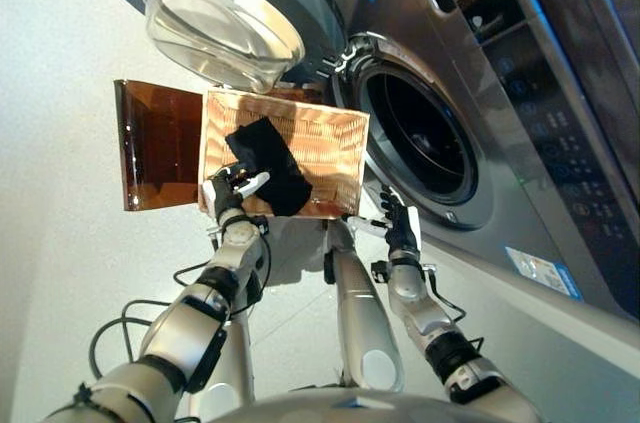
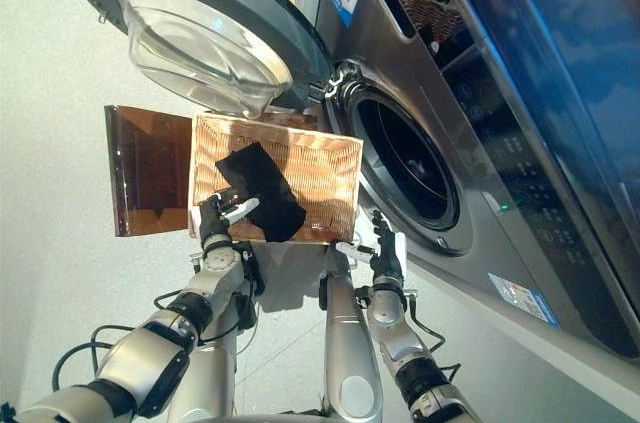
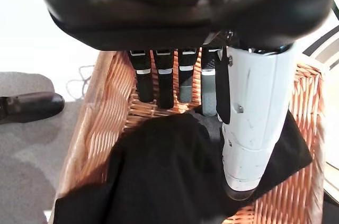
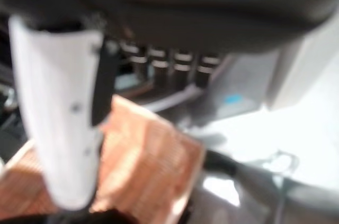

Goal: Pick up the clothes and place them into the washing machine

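A black garment (image 1: 270,161) lies in a woven wicker basket (image 1: 338,133) on a brown translucent stand before the washing machine. My left hand (image 1: 232,193) hangs over the basket's near edge, open. In the left wrist view its fingers (image 3: 159,81) point straight down at the basket wall, and its white-covered thumb (image 3: 254,123) rests over the cloth (image 3: 159,176). My right hand (image 1: 401,225) is open just off the basket's near right corner, below the drum opening (image 1: 420,138). Its wrist view shows straight fingers (image 4: 169,68) above the wicker (image 4: 148,155).
The washer's round door (image 1: 220,13) stands swung open above the basket's far side. The brown translucent stand under the basket sticks out to the left of the basket. The machine's grey front (image 1: 520,173) runs along the right.
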### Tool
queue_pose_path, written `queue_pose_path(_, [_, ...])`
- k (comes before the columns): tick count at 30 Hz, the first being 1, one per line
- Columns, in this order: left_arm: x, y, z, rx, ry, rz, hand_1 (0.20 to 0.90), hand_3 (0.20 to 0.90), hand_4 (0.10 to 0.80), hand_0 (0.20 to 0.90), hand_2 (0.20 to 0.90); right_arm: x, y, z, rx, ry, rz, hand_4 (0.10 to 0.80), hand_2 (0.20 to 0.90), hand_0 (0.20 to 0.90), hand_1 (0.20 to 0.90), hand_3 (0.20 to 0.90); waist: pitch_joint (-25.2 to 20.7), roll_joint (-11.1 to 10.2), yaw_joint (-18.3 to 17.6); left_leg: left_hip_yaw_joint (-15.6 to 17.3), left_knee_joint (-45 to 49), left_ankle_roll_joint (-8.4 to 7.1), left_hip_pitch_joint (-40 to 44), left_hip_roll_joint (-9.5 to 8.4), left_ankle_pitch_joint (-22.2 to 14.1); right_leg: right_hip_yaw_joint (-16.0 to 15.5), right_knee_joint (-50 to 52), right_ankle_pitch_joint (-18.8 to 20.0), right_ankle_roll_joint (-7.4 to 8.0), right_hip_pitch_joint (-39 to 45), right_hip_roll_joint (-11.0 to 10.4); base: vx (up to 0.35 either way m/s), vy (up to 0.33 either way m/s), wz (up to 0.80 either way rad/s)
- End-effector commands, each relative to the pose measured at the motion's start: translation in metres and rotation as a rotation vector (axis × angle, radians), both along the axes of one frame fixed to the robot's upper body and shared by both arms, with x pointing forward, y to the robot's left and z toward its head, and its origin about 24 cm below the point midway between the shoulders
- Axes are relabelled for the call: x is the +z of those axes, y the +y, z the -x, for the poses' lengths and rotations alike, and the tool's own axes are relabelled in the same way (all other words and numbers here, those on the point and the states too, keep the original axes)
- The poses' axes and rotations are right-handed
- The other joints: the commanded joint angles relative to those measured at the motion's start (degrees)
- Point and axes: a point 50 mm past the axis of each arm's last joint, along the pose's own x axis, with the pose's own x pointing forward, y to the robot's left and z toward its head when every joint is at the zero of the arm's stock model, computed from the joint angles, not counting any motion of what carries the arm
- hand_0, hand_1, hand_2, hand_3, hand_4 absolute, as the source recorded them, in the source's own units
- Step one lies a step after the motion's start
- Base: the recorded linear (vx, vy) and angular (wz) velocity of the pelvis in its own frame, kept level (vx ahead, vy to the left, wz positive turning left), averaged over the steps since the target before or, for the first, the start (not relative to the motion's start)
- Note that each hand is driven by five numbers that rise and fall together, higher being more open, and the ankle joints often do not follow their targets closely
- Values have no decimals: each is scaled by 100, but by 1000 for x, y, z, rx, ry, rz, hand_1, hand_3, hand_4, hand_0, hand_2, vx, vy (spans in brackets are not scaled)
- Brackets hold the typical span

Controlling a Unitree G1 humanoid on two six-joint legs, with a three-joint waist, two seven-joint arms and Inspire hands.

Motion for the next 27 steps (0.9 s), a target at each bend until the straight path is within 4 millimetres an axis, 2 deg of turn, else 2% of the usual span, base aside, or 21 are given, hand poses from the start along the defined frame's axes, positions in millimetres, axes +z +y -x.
queue_pose_path(1, [9, -17, -8, -23, -28, 18, 900, 900, 800, 900, 900, 17, -27, 5, -19, -106, 55, 800, 900, 900, 900, 900, -80, 244, -35, -484, -1049, -453, -308, 13, 1002, -310, 243, -426, -269, 57, 339, 0, 0, 0])
queue_pose_path(10, [13, -16, -11, -9, -37, 19, 900, 900, 800, 900, 900, 25, -28, 4, -12, -144, 46, 800, 900, 900, 900, 900, -59, 196, -78, -464, -941, -448, -474, 47, 953, -278, 277, -410, -278, -102, 370, 0, 0, 0])
queue_pose_path(20, [29, -19, -22, 8, -86, 37, 900, 900, 800, 900, 900, 31, -31, 7, -11, -175, 36, 800, 900, 900, 900, 900, -38, 132, -154, -472, -970, -465, -650, 81, 988, -283, 300, -397, -281, -298, 394, 0, 0, 0])
queue_pose_path(27, [33, -22, -25, 7, -100, 55, 900, 900, 800, 900, 900, 30, -35, 9, -21, -172, 44, 800, 900, 900, 900, 900, -41, 134, -186, -468, -943, -466, -738, 101, 974, -269, 323, -391, -285, -402, 402, 0, 0, 0])
